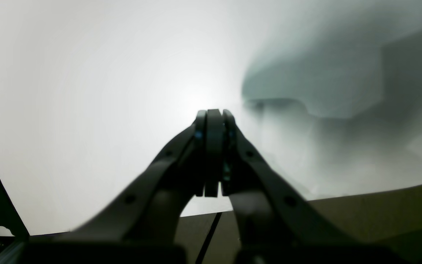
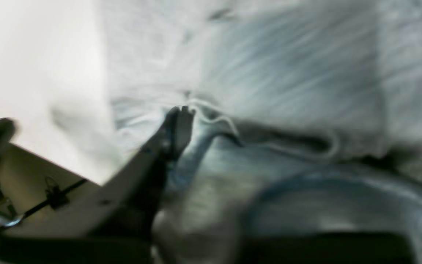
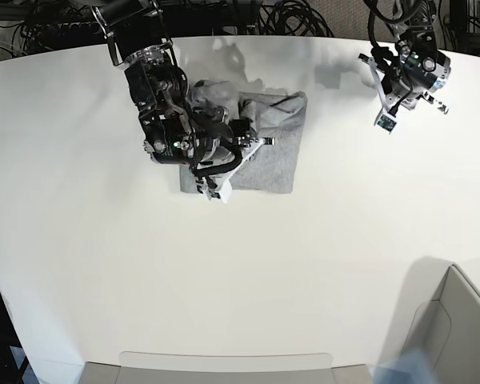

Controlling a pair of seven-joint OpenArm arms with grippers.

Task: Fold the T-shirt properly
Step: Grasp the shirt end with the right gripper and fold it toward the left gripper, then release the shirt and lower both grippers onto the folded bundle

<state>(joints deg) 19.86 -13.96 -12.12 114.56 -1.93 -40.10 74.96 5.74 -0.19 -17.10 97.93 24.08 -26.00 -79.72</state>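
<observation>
Mid-fold, upper left: right tool (image 3: pixel 216 188) over the shirt (image 3: pixel 268 156) (grip unclear); left tool (image 1: pixel 214 117) pressed together, idle. Next, flatten the bunched cloth.

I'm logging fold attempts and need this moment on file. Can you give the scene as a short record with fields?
surface: white table
garment: grey T-shirt, partly folded, bunched at one side
right end effector: over the shirt's bunched side, against a fabric edge; grip unclear, view blurred
left end effector: shut, empty, raised away from the shirt
other: box corner at table edge
</observation>
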